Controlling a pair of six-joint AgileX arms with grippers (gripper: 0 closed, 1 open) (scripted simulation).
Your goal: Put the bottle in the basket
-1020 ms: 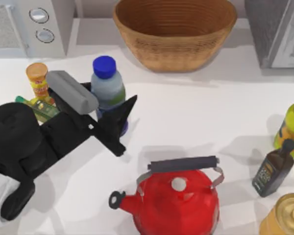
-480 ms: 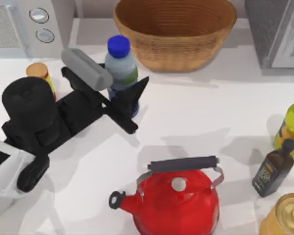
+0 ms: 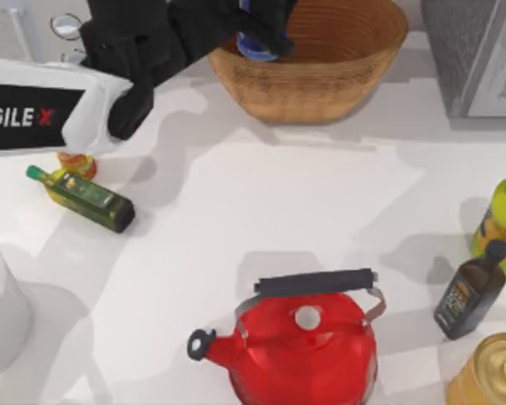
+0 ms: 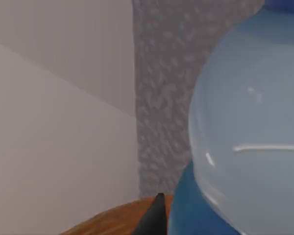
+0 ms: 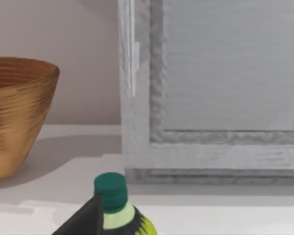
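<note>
The top view looks down at a slant on the white table, taking in the light brown woven wicker basket at the far edge. The left wrist view sits very close against the clear blue-bottomed plastic bottle, facing level toward a speckled grey panel. The right wrist view looks low and level across the table, sharing the basket with the top view.

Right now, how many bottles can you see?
4: the blue bottle held over the basket, an oil bottle lying at left, a dark bottle and a yellow-green bottle at right. Others may be hidden.
</note>
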